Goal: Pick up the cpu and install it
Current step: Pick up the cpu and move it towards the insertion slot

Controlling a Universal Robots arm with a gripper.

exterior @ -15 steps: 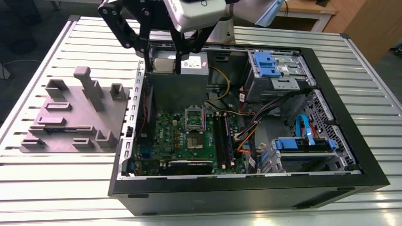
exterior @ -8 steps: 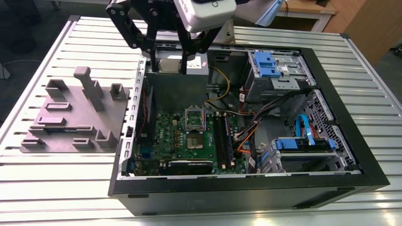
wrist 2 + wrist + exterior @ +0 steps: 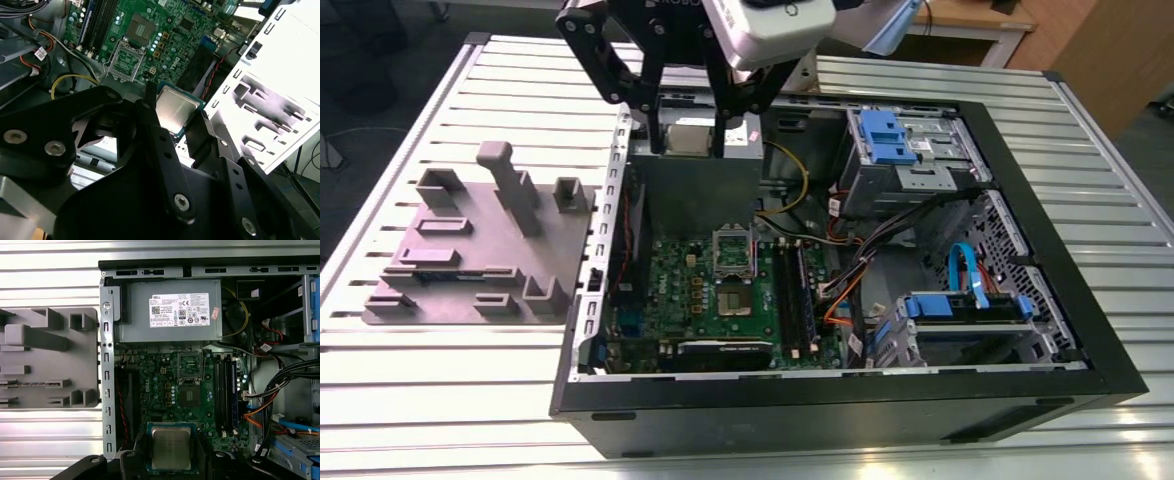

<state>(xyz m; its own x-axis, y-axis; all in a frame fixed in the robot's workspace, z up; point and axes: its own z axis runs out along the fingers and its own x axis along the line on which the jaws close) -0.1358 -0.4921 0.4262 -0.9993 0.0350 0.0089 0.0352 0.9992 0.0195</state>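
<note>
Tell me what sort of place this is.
Probably a robotics lab bench for PC assembly: an open computer case lies on a slatted metal table, a grey fixture block sits beside it, and a gripper holds a cpu above the case.

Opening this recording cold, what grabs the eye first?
The gripper holds the cpu, pale metal top showing, above the open case. Below lies the green motherboard with its socket; a grey fixture sits at the exterior view's left.
</note>
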